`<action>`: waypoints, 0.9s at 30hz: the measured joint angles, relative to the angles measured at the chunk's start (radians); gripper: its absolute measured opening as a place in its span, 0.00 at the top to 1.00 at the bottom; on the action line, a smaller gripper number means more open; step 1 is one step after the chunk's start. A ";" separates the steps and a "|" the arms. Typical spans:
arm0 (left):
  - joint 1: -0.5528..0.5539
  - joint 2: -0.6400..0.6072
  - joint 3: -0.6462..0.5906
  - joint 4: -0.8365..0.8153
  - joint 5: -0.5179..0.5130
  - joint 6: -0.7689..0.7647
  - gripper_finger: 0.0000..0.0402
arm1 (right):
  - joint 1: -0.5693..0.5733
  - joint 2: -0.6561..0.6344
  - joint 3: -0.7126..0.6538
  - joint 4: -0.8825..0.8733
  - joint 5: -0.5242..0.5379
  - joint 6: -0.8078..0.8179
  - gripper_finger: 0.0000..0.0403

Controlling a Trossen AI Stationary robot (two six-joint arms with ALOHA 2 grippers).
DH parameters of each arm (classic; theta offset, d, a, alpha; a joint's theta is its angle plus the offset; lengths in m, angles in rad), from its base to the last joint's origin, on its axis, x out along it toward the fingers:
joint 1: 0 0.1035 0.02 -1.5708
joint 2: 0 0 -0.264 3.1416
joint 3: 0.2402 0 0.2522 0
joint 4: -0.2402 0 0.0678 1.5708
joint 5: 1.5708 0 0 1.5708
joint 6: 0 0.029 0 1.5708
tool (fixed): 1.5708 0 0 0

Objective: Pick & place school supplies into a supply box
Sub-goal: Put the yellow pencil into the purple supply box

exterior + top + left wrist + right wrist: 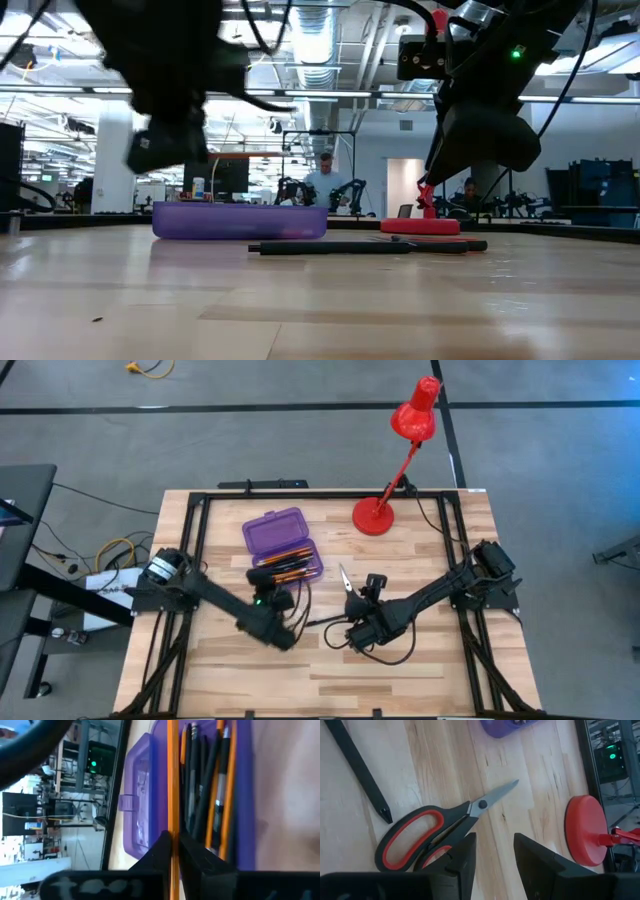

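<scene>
Left wrist view: left gripper (172,852), fingers pressed together, pinching one orange pencil (172,780) over the open supply box (145,795); the pencil's long axis runs parallel to the box's long side and to the pens and pencils (210,795) already inside, seemingly so it can drop flat among them. Box sits toward the desk's (420,660) far edge, left of centre, lid hinged open. Right gripper (492,852), fingers spread, hovers over the red-handled scissors (435,827) lying near the desk's middle, blade tips toward the far edge, between the box and the red lamp, likely the next pick. A black pen (357,765) lies beside the scissors, apart.
</scene>
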 joint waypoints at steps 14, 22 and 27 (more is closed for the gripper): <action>0.255 -0.001 0.001 0.337 0.140 0.394 0.94 | 0.004 0.000 0.000 0.019 0.012 0.001 0.69; 0.253 -0.002 0.001 0.298 0.158 0.398 0.93 | 0.002 0.000 0.000 0.018 0.013 -0.001 0.69; 0.247 -0.002 0.001 0.243 0.165 0.368 0.93 | -0.005 0.000 0.000 0.019 0.014 -0.010 0.69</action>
